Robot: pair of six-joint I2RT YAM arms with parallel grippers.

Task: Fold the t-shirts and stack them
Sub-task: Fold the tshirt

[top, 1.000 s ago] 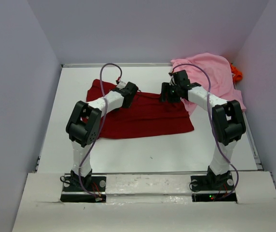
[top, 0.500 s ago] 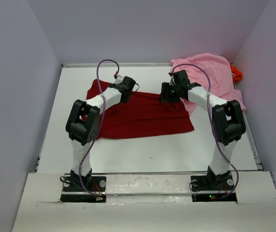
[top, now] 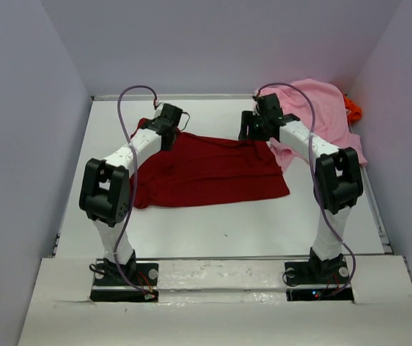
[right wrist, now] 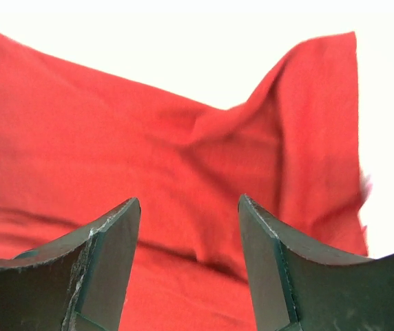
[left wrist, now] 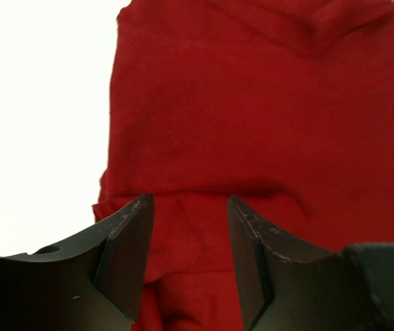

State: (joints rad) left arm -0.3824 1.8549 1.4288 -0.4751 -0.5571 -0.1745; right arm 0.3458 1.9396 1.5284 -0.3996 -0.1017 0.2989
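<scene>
Dark red soft cloth t-shirt (top: 213,169) lies spread fairly flat on the white table (top: 227,231). It looks roughly rectangular, as if partly folded, with a rumpled far edge. The light pink cloth t-shirt (top: 325,115) sits in a loose heap just beyond the red shirt's far-right corner. The bright orange cloth t-shirt (top: 353,108) peeks out past the pink one, farther from the red shirt.

The step in hand appears to be folding the red shirt, the first of the three, since nothing is stacked yet.

The left gripper (top: 167,121) hangs over the red shirt's far-left corner. In its wrist view the jaws stand apart with nothing between them (left wrist: 189,203), and red cloth (left wrist: 252,124) with a doubled layer lies beneath.

The right gripper (top: 253,128) hangs over the far-right corner. Its jaws are likewise apart and empty (right wrist: 189,203), above a raised wrinkle of the red cloth (right wrist: 114,138).

The next move probably calls for each gripper to drop onto its own corner, pinch every layer there, and carry the far edge together toward the near edge. Uneven lifting would likely skew the fold. The right gripper must also avoid catching the pink shirt just beside that corner.
</scene>
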